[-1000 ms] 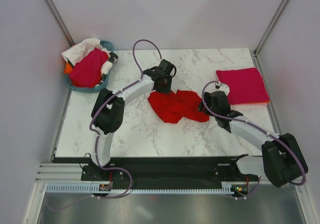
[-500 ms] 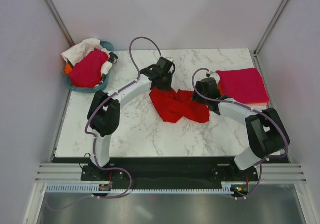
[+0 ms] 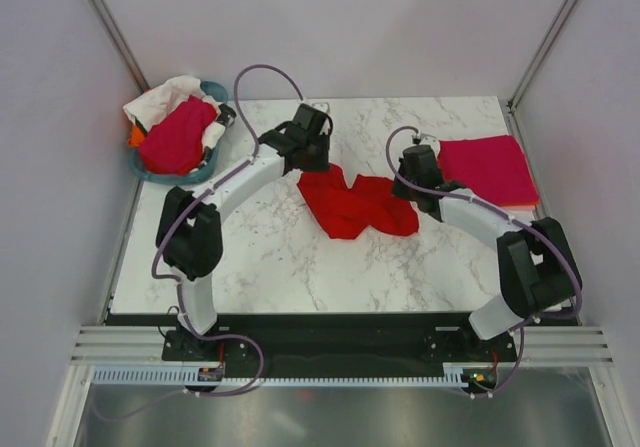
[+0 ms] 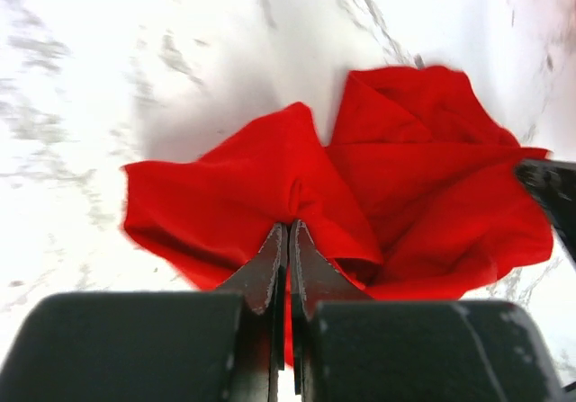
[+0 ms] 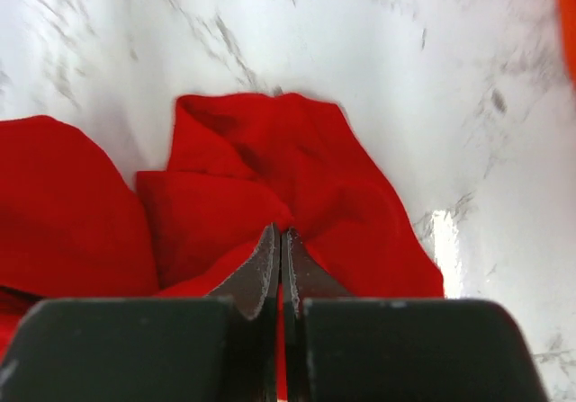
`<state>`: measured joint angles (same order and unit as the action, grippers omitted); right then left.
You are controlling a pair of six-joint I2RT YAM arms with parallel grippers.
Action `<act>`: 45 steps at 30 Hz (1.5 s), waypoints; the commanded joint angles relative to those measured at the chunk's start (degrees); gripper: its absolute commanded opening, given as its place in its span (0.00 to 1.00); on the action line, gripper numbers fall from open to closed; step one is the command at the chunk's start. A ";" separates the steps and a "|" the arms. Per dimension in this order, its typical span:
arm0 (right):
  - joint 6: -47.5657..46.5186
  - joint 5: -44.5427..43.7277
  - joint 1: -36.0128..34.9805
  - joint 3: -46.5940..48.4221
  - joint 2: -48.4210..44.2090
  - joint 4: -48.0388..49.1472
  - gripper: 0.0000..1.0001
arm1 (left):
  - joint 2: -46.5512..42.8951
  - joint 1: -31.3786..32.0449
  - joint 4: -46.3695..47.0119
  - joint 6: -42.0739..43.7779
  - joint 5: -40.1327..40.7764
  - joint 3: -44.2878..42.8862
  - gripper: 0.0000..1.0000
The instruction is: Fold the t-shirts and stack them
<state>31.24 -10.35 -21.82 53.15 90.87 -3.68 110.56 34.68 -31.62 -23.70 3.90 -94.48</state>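
Observation:
A crumpled bright red t-shirt [image 3: 358,207] lies in the middle of the marble table. My left gripper [image 3: 312,159] is shut on the shirt's far left edge; in the left wrist view its jaws [image 4: 289,229] pinch a fold of red cloth [image 4: 270,177]. At the shirt's right edge my right gripper [image 3: 405,185] is shut on it too, with cloth [image 5: 270,177] caught between its closed jaws [image 5: 280,233]. A folded magenta-pink t-shirt [image 3: 485,169] lies flat at the back right, an orange layer showing under its edge.
A teal tub [image 3: 205,167] at the back left holds magenta-pink [image 3: 178,135], white [image 3: 165,95] and orange [image 3: 134,137] t-shirts. The table [image 3: 300,267] is walled by white panels on three sides. Both arm bases stand at the near edge.
My right gripper moved up to the red shirt's right edge and shut on it. The left gripper lifted its edge higher, but the shirt is still crumpled.

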 commanded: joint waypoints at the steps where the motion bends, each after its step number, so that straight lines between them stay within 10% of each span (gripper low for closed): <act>1: -0.39 -0.29 1.25 5.29 -7.62 -0.53 0.00 | -9.03 -6.27 1.65 -1.34 0.50 0.69 0.02; 10: 0.83 0.16 3.54 17.00 -18.35 -6.51 0.00 | -28.27 -20.43 3.05 -12.93 12.59 10.08 0.02; 17: 7.51 -4.59 3.63 -4.06 -32.94 -3.97 0.00 | -49.55 -20.79 12.19 -26.71 20.36 39.31 0.02; 25: 7.25 15.69 3.02 -19.73 -39.70 -0.62 0.00 | -66.15 -20.79 13.69 -35.79 22.73 62.03 0.02; 28: 5.41 15.80 2.93 -23.08 -43.56 -4.21 0.06 | -72.91 -20.79 13.86 -34.05 23.25 67.22 0.18; 29: 4.45 15.71 2.93 -24.13 -44.54 -5.01 0.37 | -74.60 -20.79 13.86 -31.34 23.08 68.36 0.34; 32: 2.25 13.35 2.84 -24.15 -47.01 -7.91 0.75 | -80.39 -20.88 13.95 -27.38 23.44 68.99 0.66; 45: -2.85 5.45 2.84 -8.68 -18.91 -11.34 0.63 | -62.69 -20.79 10.52 -22.35 11.49 61.26 0.77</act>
<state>30.55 -0.86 -18.92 40.27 68.42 -14.66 42.87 13.96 -20.88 -48.95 18.94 -30.33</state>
